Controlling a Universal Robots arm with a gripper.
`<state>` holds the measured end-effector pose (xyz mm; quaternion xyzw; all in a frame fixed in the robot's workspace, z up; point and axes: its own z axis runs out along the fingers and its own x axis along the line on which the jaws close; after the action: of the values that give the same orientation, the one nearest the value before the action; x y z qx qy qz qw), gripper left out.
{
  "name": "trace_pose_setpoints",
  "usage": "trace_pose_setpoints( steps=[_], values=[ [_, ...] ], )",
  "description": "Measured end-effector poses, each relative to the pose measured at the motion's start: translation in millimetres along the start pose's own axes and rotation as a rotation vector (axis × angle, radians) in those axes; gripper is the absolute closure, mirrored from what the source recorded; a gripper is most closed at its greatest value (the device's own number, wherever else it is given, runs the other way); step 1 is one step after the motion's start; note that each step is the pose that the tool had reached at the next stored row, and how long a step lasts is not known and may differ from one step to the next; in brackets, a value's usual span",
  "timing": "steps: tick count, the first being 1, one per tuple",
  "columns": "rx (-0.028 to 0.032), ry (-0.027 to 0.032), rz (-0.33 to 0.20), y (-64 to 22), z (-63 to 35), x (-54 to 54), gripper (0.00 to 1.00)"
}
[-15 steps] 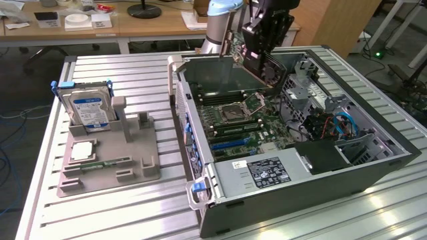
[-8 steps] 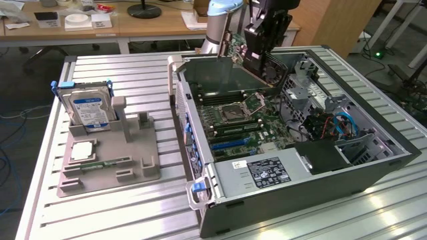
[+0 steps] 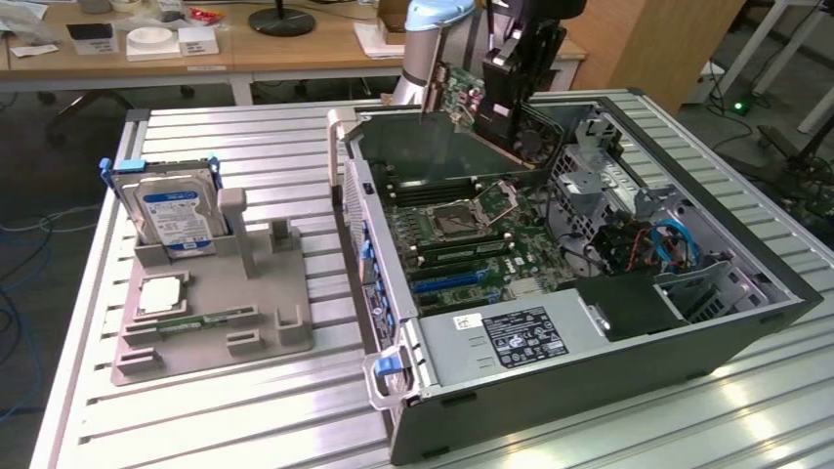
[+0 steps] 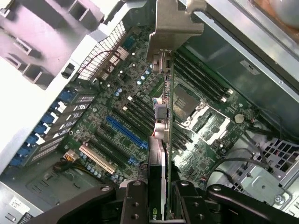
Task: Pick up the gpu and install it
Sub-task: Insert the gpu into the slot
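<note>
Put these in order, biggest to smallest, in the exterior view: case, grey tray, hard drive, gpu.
1. Case
2. Grey tray
3. Gpu
4. Hard drive

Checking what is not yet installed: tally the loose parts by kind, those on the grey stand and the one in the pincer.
hard drive: 1
processor chip: 1
memory stick: 1
gpu, gripped in the pincer above the open case: 1
Total: 4
</note>
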<state>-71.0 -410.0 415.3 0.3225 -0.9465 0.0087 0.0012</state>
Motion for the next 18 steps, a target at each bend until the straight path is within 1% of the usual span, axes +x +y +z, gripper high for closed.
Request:
trace_pose_setpoints(
  steps=[3, 5, 7, 11, 12, 18],
  values=[
    [0.0004, -0.0006, -0.035, -0.1, 0.1, 0.1, 0.73],
    [0.0021, -0.0027, -0.059, -0.1, 0.4, 0.2, 0.73],
    [0.0062, -0.0081, -0.087, -0.1, 0.9, 0.1, 0.73],
    [0.0175, -0.0223, -0.136, -0.1, 2.1, 0.1, 0.73],
    [0.0191, -0.0243, -0.15, -0.2, 2.3, 0.0, 0.73],
    [0.0196, -0.0278, -0.258, -0.1, 4.3, 0.1, 0.73]
  ],
)
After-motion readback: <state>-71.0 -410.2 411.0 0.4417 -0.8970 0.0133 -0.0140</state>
